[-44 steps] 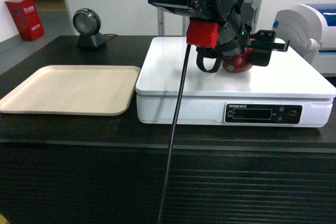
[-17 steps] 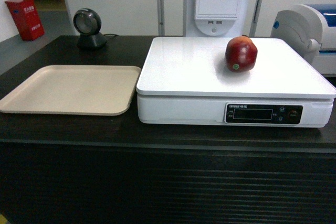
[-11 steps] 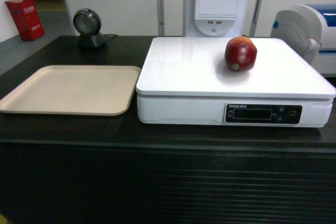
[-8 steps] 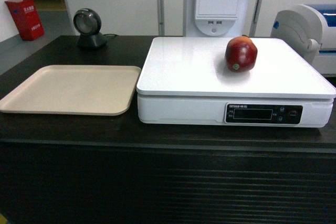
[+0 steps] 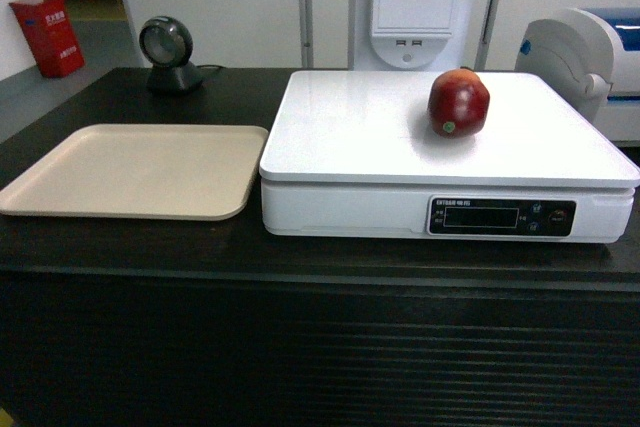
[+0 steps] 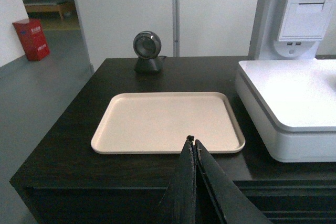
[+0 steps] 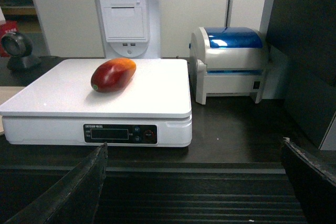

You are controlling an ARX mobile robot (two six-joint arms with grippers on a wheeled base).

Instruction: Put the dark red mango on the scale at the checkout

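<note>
Hanging back off the front edge of the bench (image 5: 130, 247), both arms are clear of everything. Left end effector (image 6: 192, 145) has its fingers pressed together, empty, pointing at the near edge of the beige tray (image 6: 157, 121) on the bench's left side. Scale (image 5: 350, 137) sits just right of the tray, with the dark red mango (image 5: 459, 103) lying on its plate toward the back right corner. Right end effector (image 7: 194, 182) is spread wide, holding nothing, facing the scale's front, blue-topped printer (image 7: 231, 64) at the right.
</note>
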